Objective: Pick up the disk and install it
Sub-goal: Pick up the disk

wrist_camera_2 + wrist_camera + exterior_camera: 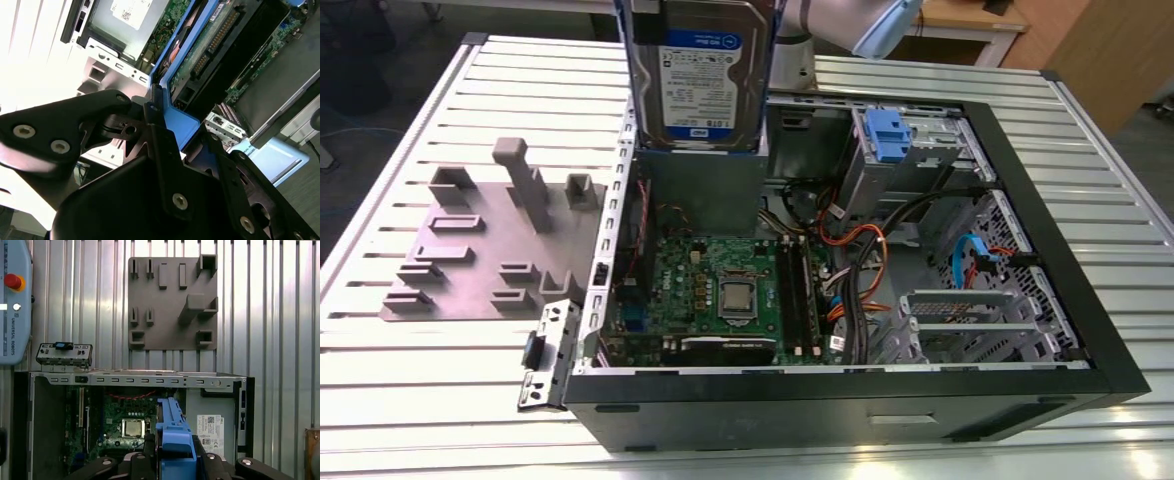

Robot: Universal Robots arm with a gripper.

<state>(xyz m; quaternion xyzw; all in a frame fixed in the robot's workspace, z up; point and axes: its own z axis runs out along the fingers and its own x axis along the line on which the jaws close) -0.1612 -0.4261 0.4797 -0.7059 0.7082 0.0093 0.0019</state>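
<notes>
The gripper point(180, 127) is clamped on the disk point(698, 70) by its blue carrier. The disk hangs on edge above the open computer case point(1067, 300). Drive cage point(914, 150) lies toward the exterior view's right of the disk, lower down.

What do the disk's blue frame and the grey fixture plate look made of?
Blue frame of the disk: likely moulded plastic, smooth uniform slightly glossy colour. Grey fixture plate: matte, one piece with its raised blocks, probably plastic; painted metal possible.
</notes>
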